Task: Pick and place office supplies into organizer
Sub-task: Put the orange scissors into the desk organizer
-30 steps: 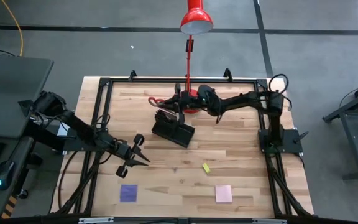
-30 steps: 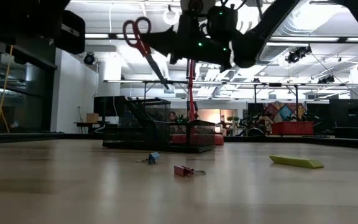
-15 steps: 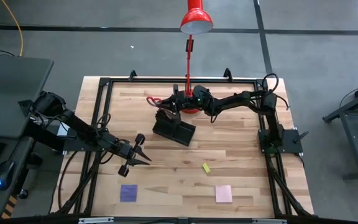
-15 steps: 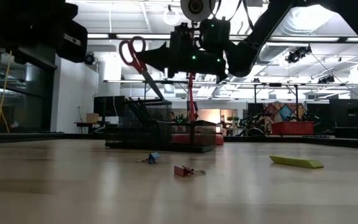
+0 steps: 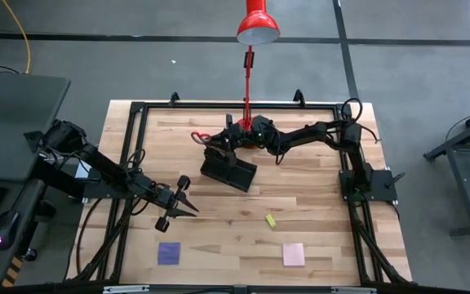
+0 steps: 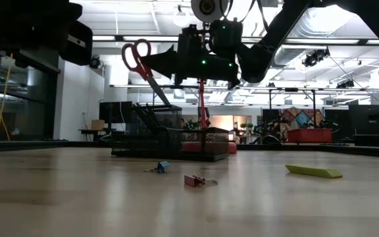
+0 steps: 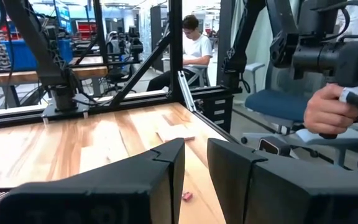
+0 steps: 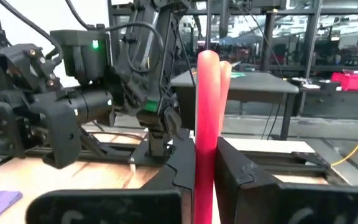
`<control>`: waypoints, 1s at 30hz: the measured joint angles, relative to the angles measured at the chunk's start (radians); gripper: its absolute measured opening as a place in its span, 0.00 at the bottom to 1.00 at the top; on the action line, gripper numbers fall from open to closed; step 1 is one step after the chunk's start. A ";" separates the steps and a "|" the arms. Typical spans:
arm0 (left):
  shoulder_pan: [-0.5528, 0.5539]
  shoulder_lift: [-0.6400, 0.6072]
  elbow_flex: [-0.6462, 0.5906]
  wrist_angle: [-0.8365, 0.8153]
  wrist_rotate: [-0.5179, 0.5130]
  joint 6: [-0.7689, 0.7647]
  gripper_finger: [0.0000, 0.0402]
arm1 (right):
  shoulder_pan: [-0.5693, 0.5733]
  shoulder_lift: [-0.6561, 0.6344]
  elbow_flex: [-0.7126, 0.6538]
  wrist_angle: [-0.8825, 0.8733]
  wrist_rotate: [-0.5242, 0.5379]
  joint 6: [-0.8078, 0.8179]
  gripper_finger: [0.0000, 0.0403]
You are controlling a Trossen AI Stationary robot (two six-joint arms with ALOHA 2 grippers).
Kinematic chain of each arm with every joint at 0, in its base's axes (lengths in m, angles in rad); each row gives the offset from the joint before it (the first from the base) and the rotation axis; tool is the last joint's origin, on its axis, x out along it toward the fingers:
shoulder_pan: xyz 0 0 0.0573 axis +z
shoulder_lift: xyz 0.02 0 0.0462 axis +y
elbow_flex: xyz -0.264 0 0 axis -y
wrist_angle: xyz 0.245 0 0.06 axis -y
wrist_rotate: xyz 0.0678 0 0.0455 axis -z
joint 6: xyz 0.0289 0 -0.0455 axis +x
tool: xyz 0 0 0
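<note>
The wooden table (image 5: 317, 204) is seen from above, with a dark arm at each side. A red lamp (image 5: 256, 24) is stood at the far edge of the table.

The right gripper (image 5: 225, 137) is held over the black organizer (image 5: 228, 172), near the lamp's base. Its fingers are clenched on the red-handled scissors (image 6: 143, 69). In the low view the scissors are seen up in the air, handles on top, tilted, with the blades pointed down at the organizer's mesh wall. From the right wrist, a red handle (image 8: 207, 130) is seen pinched tight between the two dark fingers.

The left gripper (image 5: 179, 204) is held well above the near left part of the table, well apart from the organizer. Its fingers (image 7: 166, 171) are nearly closed, with a thin gap, and nothing is held between them.

Near the front edge a purple pad (image 5: 169, 253) and a pink pad (image 5: 293, 254) are laid flat, well apart. A tiny yellow block (image 5: 271, 220) is laid between them and the organizer. Two small clips (image 6: 199, 180) are seen on the wood in the low view.
</note>
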 joint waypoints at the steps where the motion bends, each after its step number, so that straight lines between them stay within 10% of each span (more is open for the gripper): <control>1: 0.000 0.000 0.000 -0.001 0.000 0.000 0.16 | -0.003 0.006 0.000 0.005 0.010 0.008 0.03; 18: 0.000 0.000 0.000 -0.013 0.004 -0.004 0.16 | -0.008 0.054 -0.001 -0.020 0.059 0.153 0.37; 30: 0.000 0.000 0.000 -0.052 0.003 -0.030 0.16 | 0.067 0.047 -0.001 0.041 0.052 0.082 0.39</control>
